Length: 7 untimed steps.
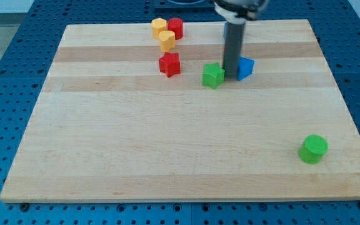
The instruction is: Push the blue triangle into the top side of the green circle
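Near the view's top, my tip (232, 77): standing between the green star block (213, 75) and the blue triangle (245, 67), pressing at the triangle's left; no gripper, just a rod.
Blue triangle: sitting well apart from the green circle (313, 149), low at the view's right.
Handling: probably light, rigid and sliding easily; likely pivoting if pushed off-centre.
Contact: aiming at its upper-left face.

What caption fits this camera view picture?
My tip sits between the green star and blue triangle, far from the green circle.
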Each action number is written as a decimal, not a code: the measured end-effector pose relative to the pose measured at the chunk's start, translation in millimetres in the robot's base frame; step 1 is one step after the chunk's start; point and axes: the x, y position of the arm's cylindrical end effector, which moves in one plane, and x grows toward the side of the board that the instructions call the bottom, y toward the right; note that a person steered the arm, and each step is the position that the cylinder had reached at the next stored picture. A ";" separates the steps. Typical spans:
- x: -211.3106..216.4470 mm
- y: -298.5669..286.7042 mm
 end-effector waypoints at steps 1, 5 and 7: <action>13.4 1.7; -50.0 54.4; 43.3 114.8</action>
